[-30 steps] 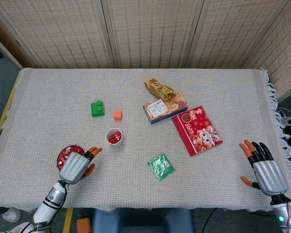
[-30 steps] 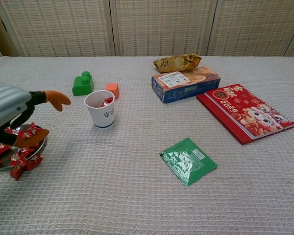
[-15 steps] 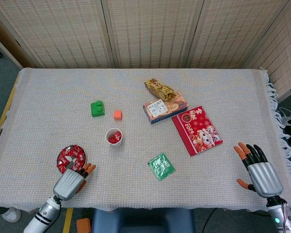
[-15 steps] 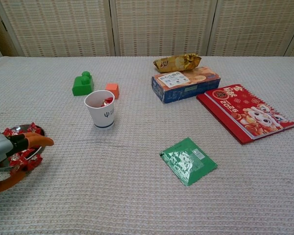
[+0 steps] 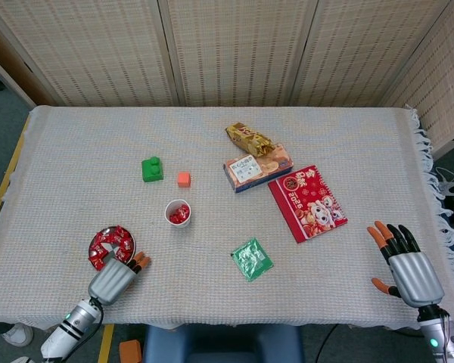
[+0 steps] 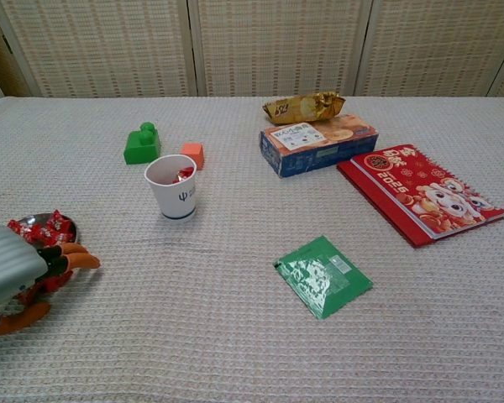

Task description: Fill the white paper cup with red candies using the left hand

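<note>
- The left hand [image 5: 113, 279] hovers at the near edge of the dish [image 5: 128, 240]; fingers [image 6: 77, 256] slightly apart, holding nothing visible.
- The candies [image 5: 108, 243] lie just left of its fingertips.
- The cup [image 5: 178, 212] stands further beyond, rightward, upright, nearer this hand than the right hand [image 5: 408, 267], which hovers spread.

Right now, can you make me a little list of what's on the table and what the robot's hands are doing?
cup: white paper cup, upright, some red candies inside
candy dish: small dish of red candies, near the table's front left edge
left hand: left hand just in front of the dish, holding nothing that shows
right hand: right hand at the far right, fingers spread, holding nothing
blocks: green block and orange cube behind the cup
other things: green packet, red calendar, blue box, gold snack bag
</note>
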Motion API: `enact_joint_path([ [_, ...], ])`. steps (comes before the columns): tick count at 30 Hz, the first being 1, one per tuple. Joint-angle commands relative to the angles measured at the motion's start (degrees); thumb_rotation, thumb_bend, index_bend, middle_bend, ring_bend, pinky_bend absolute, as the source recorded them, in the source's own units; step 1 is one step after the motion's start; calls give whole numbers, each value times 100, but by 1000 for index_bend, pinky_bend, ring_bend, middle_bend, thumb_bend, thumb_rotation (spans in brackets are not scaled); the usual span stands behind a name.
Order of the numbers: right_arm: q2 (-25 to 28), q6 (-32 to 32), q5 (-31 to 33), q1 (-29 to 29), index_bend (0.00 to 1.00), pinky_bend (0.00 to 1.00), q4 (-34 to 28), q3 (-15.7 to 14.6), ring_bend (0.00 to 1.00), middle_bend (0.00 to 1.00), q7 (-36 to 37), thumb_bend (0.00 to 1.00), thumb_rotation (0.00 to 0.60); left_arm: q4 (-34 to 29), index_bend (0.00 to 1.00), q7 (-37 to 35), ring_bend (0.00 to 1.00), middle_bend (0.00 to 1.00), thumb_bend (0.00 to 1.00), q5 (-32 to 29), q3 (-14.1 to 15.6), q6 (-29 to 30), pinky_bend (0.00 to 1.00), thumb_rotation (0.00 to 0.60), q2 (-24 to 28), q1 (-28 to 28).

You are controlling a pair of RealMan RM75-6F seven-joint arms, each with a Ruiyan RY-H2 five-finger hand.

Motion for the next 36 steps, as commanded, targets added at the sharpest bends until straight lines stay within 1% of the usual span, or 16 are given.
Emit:
enact_joint_path([
  [1, 0, 10, 1, -4, 0, 0, -2, 3, 0, 0, 0, 62, 600, -31, 223, 11, 768, 203, 417, -34, -4, -32, 1000, 600, 60, 27],
  [3, 0, 15, 3, -6, 0, 0, -2, 5, 0, 0, -4, 62, 600, -49, 244, 28, 768, 223, 415, -47, 2, -57, 1000, 600, 98, 40],
  [10, -10, -6, 12, -2, 0, 0, -7, 1, 0, 0, -27, 62, 600, -193, 266, 110, 764, 236, 412, -178, -24, -216, 1000, 600, 256, 73],
  [13, -11, -19, 10, 2, 0, 0, -7, -3, 0, 0, -29, 62, 600, -208, 288, 77, 763, 272, 411, -194, -35, -222, 1000, 600, 286, 89],
  [15, -10, -27, 13, 3, 0, 0, -8, -5, 0, 0, -29, 62, 600, -171, 337, -6, 761, 322, 413, -154, -25, -179, 1000, 600, 279, 104],
  [18, -8, -31, 15, 4, 0, 0, -11, -6, 0, 0, -28, 62, 600, -130, 378, -48, 759, 369, 414, -122, -18, -146, 1000, 600, 267, 113],
  [21, -8, -53, 24, 10, 0, 0, -16, -10, 0, 0, -35, 61, 600, -74, 474, -210, 756, 486, 416, -40, 10, -33, 1000, 600, 251, 155],
  [22, -10, -63, 27, 14, 0, 0, -17, -10, 0, 0, -40, 62, 600, -54, 490, -244, 756, 504, 417, -8, 18, 5, 1000, 600, 248, 164],
  [27, -15, -86, 48, 21, 0, 0, -25, -7, 0, 0, -60, 62, 600, -4, 494, -329, 756, 497, 419, 80, 19, 118, 1000, 600, 251, 195],
  [36, -21, -113, 66, 32, 0, 0, -23, -6, 0, 0, -78, 62, 600, 5, 506, -358, 756, 498, 417, 67, -8, 138, 1000, 600, 295, 248],
])
